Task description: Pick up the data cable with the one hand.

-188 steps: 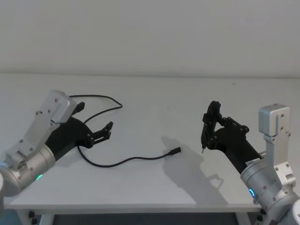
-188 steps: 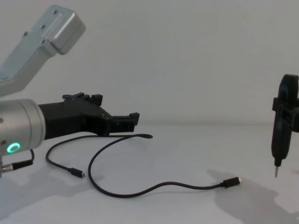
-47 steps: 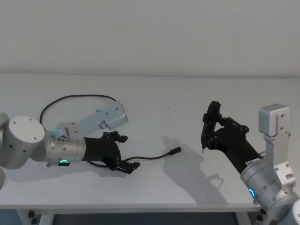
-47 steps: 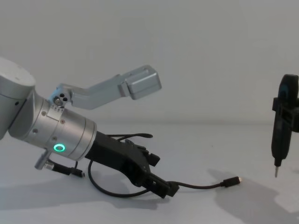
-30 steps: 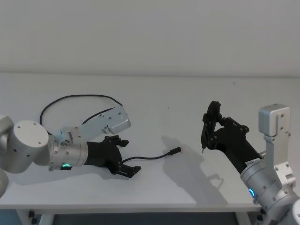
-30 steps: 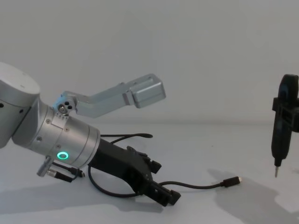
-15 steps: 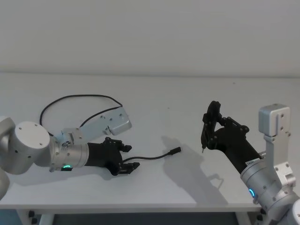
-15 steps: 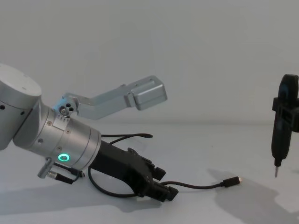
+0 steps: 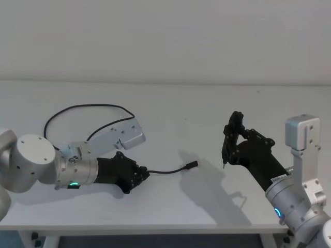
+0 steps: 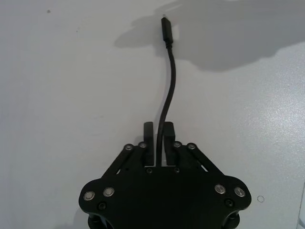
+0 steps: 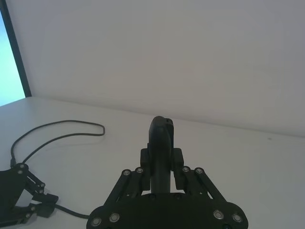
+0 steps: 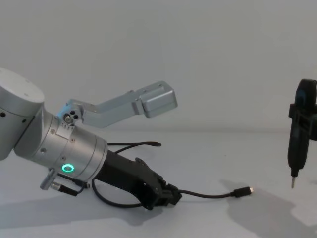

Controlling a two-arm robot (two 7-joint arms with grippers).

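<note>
My left tool (image 9: 143,174) is pinched shut on the data cable (image 9: 166,171) low on the worktop (image 9: 207,113), right tool (image 9: 227,147) parked closed, and I reckon such a thin slack cord could slide out when I lift.

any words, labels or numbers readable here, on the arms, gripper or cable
No text can be read.
A small pale marking on the right arm's black forearm: too small to read.
The left gripper, shut on the data cable: no lettering visible on either.
</note>
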